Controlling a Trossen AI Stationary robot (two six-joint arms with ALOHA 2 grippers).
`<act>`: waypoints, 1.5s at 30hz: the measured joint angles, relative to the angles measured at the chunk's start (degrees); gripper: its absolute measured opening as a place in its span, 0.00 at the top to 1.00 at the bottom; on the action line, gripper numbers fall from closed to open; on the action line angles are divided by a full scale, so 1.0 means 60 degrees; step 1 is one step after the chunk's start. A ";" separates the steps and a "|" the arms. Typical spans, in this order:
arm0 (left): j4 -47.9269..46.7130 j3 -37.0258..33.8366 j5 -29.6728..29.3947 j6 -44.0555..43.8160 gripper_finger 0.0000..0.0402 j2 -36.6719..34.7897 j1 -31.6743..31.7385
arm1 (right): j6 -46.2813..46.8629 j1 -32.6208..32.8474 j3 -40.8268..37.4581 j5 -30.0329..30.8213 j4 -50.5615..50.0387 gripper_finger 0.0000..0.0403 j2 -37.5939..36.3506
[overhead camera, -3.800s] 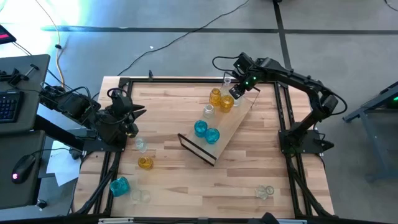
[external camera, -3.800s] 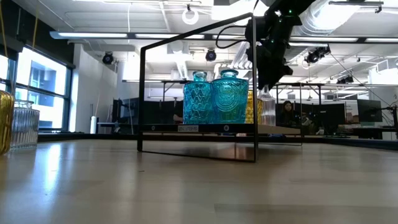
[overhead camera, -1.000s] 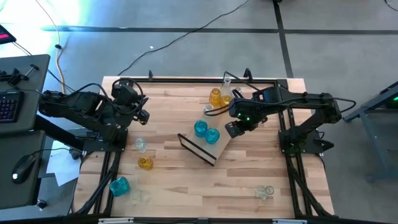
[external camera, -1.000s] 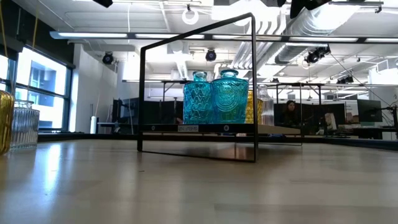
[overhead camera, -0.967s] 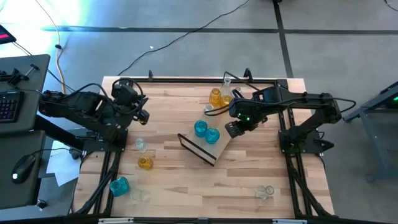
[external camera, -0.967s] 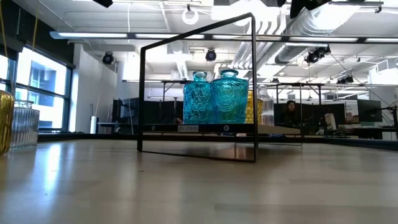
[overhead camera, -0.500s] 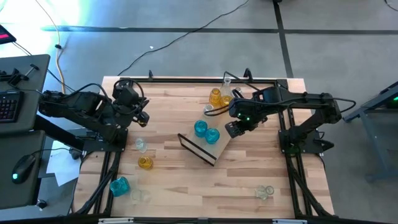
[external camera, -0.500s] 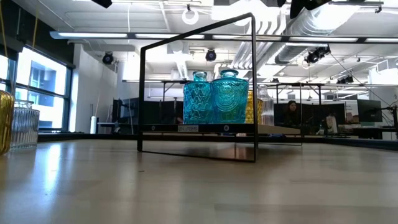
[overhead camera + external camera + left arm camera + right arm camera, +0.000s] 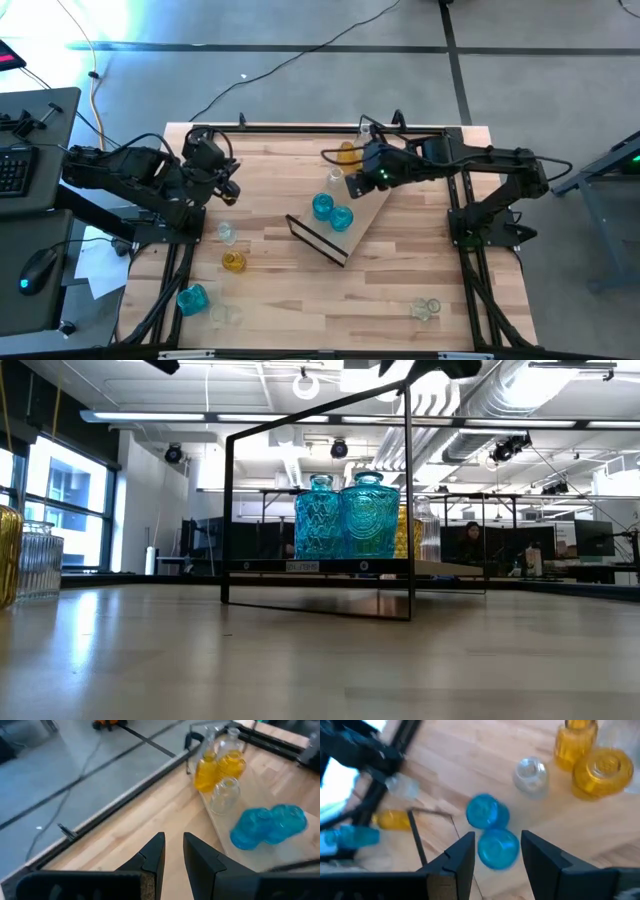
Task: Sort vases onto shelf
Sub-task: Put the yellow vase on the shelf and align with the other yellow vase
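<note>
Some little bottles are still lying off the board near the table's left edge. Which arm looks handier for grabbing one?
Probably the left. Its open gripper hangs near the clear vase and amber vase, while the right gripper hovers over the shelf.

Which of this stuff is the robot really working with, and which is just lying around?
Working with:
shelf
blue vases
yellow vases
clear vase
stray vases
right pincer

Lying around:
keyboard
mouse
floor cables

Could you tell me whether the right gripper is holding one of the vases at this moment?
No: in the right wrist view the right gripper is open and empty above the two teal vases standing on the shelf.
</note>
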 joint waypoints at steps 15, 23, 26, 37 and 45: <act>-0.1968 -0.0570 0.3917 -0.0850 0.85 -0.0133 -0.1625 | -0.1160 0.0007 -0.0007 0.0589 -0.0101 0.65 0.0015; -0.1137 -0.1832 0.4254 -0.2560 0.85 -0.0820 -0.3862 | -0.1554 0.0402 -0.0011 0.0592 0.0057 0.65 0.0029; -0.0816 -0.2258 0.4324 -0.2808 0.85 -0.0820 -0.4435 | -0.1600 0.0534 -0.0011 0.0602 0.0176 0.65 0.0029; -0.0558 -0.3548 0.4719 -0.3358 0.85 -0.0339 -0.5107 | -0.2069 0.0800 -0.0011 0.0619 0.0232 0.65 0.0029; 0.1033 -0.3756 0.5629 -0.3092 0.85 -0.0266 -0.5105 | -0.2444 0.0989 -0.0011 0.0268 0.0229 0.65 0.0029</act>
